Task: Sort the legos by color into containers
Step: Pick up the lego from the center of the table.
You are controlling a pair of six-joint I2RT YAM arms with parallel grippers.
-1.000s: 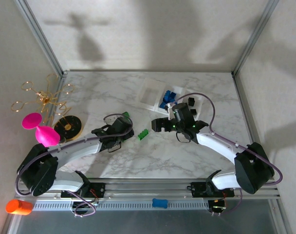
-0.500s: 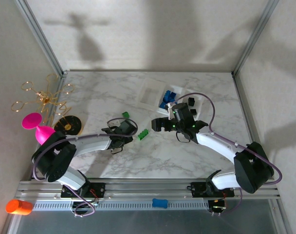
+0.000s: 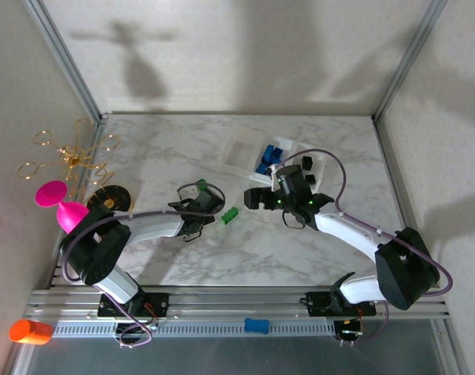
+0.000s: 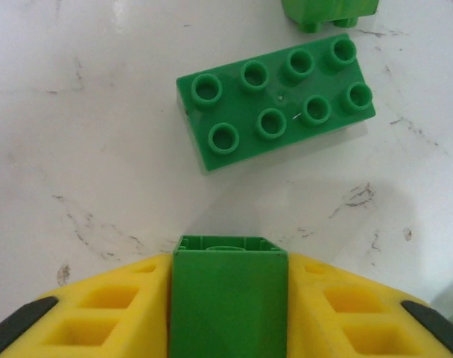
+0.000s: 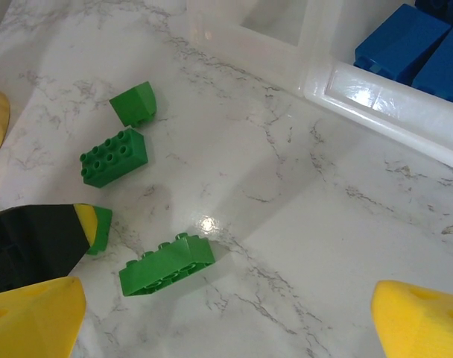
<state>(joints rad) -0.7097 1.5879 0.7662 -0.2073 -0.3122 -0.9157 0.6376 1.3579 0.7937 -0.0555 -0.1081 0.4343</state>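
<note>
One small green plastic brick point(image 4: 228, 313) sits clamped in the left claw point(image 4: 229, 276), which has edged rightward across the marble table point(image 3: 144, 156); transfer to the white three-bin plastic tray point(image 3: 245, 148), upper centre, remains outstanding. Right claw point(image 5: 226, 321) stands apart, empty.

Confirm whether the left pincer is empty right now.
No, the left wrist view shows a green lego clamped between the yellow fingers of the left pincer.
</note>
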